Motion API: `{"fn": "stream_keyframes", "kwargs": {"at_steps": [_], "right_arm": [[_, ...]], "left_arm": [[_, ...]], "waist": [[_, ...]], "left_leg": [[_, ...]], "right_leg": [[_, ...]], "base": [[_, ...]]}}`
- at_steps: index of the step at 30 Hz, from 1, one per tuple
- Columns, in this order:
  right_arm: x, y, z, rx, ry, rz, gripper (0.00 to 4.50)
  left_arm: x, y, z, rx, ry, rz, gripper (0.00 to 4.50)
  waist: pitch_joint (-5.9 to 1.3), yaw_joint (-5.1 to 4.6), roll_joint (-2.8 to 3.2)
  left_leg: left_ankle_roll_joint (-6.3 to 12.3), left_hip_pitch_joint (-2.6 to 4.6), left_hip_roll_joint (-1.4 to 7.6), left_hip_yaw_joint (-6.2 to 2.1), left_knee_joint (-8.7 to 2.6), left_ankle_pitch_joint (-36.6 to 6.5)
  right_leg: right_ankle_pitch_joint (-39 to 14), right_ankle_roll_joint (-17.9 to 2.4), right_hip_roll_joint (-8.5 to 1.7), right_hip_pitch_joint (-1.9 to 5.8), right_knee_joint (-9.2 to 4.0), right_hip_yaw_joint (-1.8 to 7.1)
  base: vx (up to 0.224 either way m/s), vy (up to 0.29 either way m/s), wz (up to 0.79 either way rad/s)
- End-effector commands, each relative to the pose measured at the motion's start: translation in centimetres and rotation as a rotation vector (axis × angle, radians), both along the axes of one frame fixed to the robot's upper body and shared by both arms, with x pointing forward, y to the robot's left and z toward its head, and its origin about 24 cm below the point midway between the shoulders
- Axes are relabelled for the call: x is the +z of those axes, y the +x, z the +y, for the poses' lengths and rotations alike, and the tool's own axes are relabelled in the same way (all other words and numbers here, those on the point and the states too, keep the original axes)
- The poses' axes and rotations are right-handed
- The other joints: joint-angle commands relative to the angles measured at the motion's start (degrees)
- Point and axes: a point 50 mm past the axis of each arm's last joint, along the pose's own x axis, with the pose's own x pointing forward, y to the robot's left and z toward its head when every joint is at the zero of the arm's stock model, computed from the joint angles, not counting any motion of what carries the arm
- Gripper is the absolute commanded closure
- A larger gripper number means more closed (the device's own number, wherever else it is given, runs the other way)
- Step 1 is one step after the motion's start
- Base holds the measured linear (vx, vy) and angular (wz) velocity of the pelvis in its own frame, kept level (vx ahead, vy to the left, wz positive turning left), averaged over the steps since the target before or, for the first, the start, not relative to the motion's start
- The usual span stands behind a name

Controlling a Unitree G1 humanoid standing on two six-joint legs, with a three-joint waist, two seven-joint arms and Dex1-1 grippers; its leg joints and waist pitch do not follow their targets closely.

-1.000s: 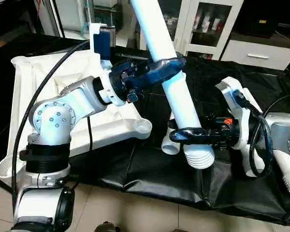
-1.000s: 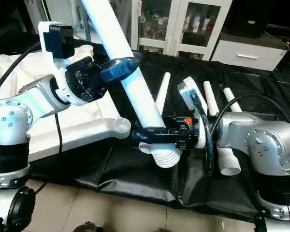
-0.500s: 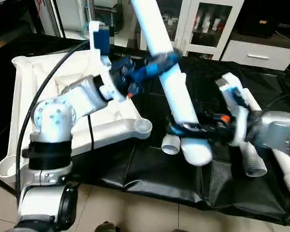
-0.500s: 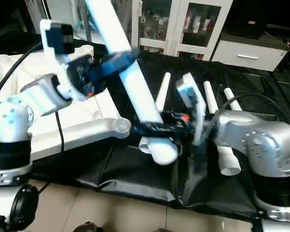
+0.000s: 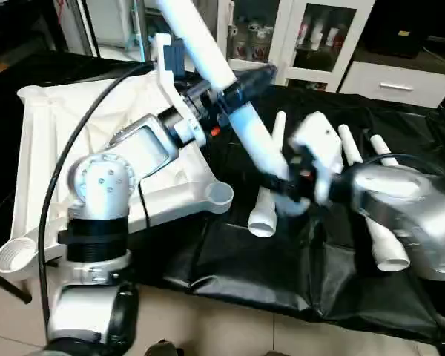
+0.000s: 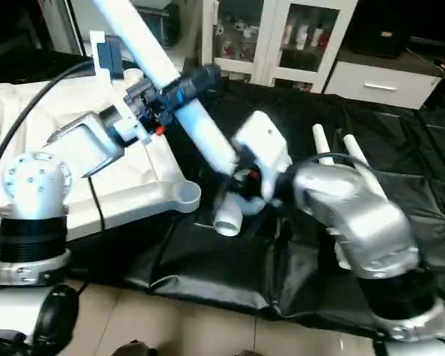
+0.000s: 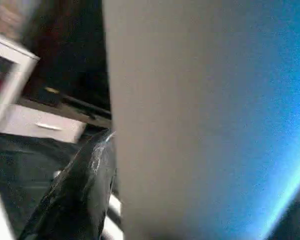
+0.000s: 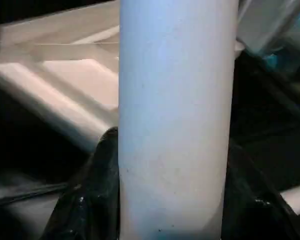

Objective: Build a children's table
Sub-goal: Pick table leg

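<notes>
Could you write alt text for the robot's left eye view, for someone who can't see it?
Two silver robot arms hold a long white table leg slanted above a black-covered table. The upturned white tabletop lies at left, with more legs lying at right.

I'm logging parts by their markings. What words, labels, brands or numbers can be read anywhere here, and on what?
None can be read.
Long tapered white tube leg held up over the black-covered work table: plain, no print.
White plastic ribbed table top: no marking visible.
Bottles in the white glass-door cabinet: any labels are too small and blurred to read.
</notes>
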Motion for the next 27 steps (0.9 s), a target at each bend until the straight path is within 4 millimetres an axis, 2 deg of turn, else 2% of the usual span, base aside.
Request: {"fn": "stream_keyframes", "kwargs": {"at_steps": [1,5,6,8,12,18,19,23,25,27], "right_arm": [[1.2,0.6,1.0,-0.075,-0.035,-0.159,2.6],[1.6,1.0,1.5,-0.142,-0.075,-0.27,2.6],[1.7,1.1,2.0,-0.176,-0.102,-0.331,2.6],[1.7,1.1,2.4,-0.182,-0.114,-0.358,2.6],[1.8,1.2,2.8,-0.26,-0.159,-0.477,2.61],[2.3,1.5,2.8,-0.321,-0.172,-0.553,2.61],[2.3,1.6,2.8,-0.324,-0.173,-0.556,2.61],[2.4,1.8,2.8,-0.335,-0.174,-0.568,2.61],[2.5,1.8,2.8,-0.34,-0.177,-0.581,2.61],[2.5,1.8,2.8,-0.342,-0.179,-0.587,2.61]], "left_arm": [[-0.1,1.0,0.1,0.147,0.053,0.012,1.1],[-0.2,1.4,0.3,0.215,0.047,0.024,1.1],[-0.1,1.6,0.6,0.256,0.03,0.034,1.1],[0.0,1.6,0.8,0.274,0.021,0.041,1.1],[-0.1,1.8,1.1,0.317,0.008,0.057,1.1],[-0.1,1.8,1.0,0.332,-0.006,0.068,1.1],[-0.1,1.8,1.0,0.331,-0.008,0.069,1.38],[-0.1,1.9,0.9,0.327,-0.02,0.075,1.45],[-0.1,1.9,0.9,0.325,-0.029,0.076,1.79],[0.0,1.9,1.0,0.324,-0.034,0.077,1.88]], "waist": [[-4.16,-0.21,-0.42],[-4.27,-0.26,-0.31],[-4.25,-0.31,-0.08],[-4.25,-0.41,-0.16],[-4.15,-0.39,0.05],[-4.11,-0.51,0.05],[-4.11,-0.54,0.15],[-4.15,-0.61,0.24],[-4.17,-0.62,0.18],[-4.18,-0.61,0.16]], "left_leg": [[-1.81,0.08,2.69,-1.12,-4.09,-3.54],[-2.18,0.26,2.65,-1.07,-4.11,-4.31],[-2.34,0.3,2.63,-1.11,-4.14,-4.11],[-2.63,0.21,2.51,-1.05,-4.08,-3.8],[-2.77,0.34,2.52,-1.07,-4.19,-5.08],[-2.99,0.43,2.47,-1.08,-4.22,-6.71],[-3.04,0.43,2.46,-1.08,-4.22,-6.75],[-2.95,0.45,2.48,-1.13,-4.24,-6.74],[-2.79,0.42,2.45,-1.07,-4.18,-6.42],[-2.73,0.46,2.43,-1.04,-4.17,-6.41]], "right_leg": [[-6.48,-8.38,-3.34,3.34,-4.57,2.7],[-6.14,-8.26,-3.45,3.41,-4.38,2.8],[-5.14,-8.51,-3.33,3.31,-4.25,2.74],[-3.51,-8.82,-3.28,3.41,-4.18,2.78],[-3.92,-8.6,-3.27,3.31,-4.2,2.81],[-4.87,-7.75,-3.22,3.28,-4.28,2.85],[-4.49,-7.76,-3.17,3.27,-4.28,2.87],[-3.44,-8.1,-3.13,3.3,-4.13,2.83],[-2.28,-8.39,-3.11,3.34,-4.09,2.86],[-2.34,-8.57,-3.13,3.34,-4.09,2.86]], "base": [[0.0,0.0,0.0],[0.0,0.0,0.0],[0.0,0.0,0.0],[0.0,0.0,0.0],[0.0,0.0,0.0],[0.0,0.0,0.0],[0.0,0.0,0.0],[0.0,0.0,0.0],[0.0,0.0,0.0],[0.0,0.0,0.0]]}}
